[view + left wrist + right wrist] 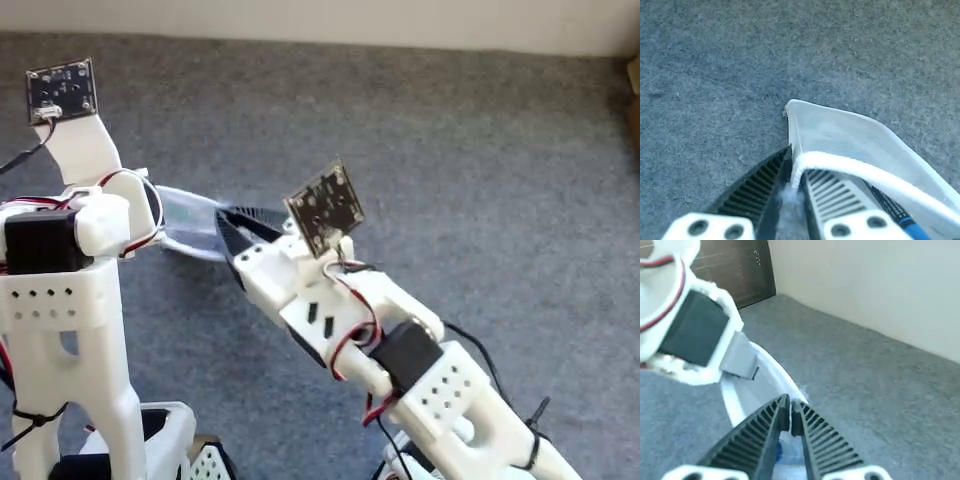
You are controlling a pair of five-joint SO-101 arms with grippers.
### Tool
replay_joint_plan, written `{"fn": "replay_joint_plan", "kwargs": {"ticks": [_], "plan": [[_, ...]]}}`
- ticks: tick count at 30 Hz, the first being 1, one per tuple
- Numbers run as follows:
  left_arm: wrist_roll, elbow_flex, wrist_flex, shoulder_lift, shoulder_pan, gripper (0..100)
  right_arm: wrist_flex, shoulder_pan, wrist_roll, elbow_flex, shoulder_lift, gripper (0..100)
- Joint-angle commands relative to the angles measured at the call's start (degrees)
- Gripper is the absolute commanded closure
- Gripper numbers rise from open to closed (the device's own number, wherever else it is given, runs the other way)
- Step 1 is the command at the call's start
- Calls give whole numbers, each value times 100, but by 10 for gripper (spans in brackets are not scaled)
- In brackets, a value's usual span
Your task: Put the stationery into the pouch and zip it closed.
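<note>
- I count two grippers, each with ribbed jaws on a white plastic arm.
- My left gripper (790, 156) is closed to a sliver, pinching the corner of the one pouch (850, 135). The pouch is fine white mesh with a thick, soft rim that runs off beside the jaws.
- My right gripper (790, 409) is also nearly closed, its tips pinching the pouch's rim.
- One pen (892, 210), black with a blue end, lies inside the pouch just beside the left gripper.
- The fuzzy grey table (715, 75) lies beneath both grippers.
</note>
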Motion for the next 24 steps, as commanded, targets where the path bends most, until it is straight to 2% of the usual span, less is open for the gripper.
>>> {"fn": "replay_joint_plan", "kwargs": {"ticks": [1, 6, 13, 18, 24], "plan": [[35, -233, -62, 31, -75, 994, 1218, -92, 97, 303, -374, 995], [44, -233, -97, 31, -75, 994, 2343, -92, 448, -224, -673, 995], [44, -242, -97, 31, -75, 994, 2510, -66, 466, -734, -488, 979], [44, -242, -70, 31, -75, 994, 2941, -75, -290, -1543, -479, 860], [44, -242, -70, 31, -75, 994, 3600, -84, -870, -2308, -479, 858]]}}
